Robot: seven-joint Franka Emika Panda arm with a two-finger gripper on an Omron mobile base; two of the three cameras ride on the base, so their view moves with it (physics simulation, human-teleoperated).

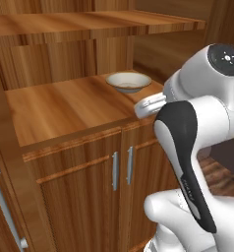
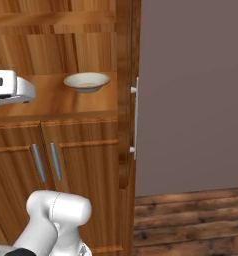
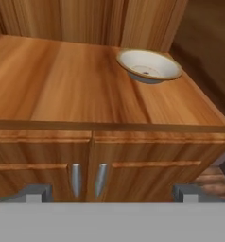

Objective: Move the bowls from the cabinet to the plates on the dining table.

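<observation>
Shallow round beige bowl with a brown rim (image 1: 128, 81) (image 2: 86, 81) (image 3: 149, 66) sits upright, mouth up, no long axis, on the open shelf of the tall brown wooden cabinet (image 1: 60, 106) (image 2: 56, 100) (image 3: 62, 80), toward the shelf's right rear corner. Shelf: smooth, streaked grain. Below the shelf: panelled doors with slim grey metal bar handles (image 1: 122, 167) (image 3: 88, 178). Gripper (image 3: 112, 193) jaws released, spread wide, empty, higher than those doors, short of the bowl.

The cabinet (image 1: 79, 162) shelf (image 3: 62, 85) lies bare left of the beige bowl (image 3: 149, 66). An upper shelf (image 1: 94, 24) limits headroom. The back panel stands just behind the bowl.
</observation>
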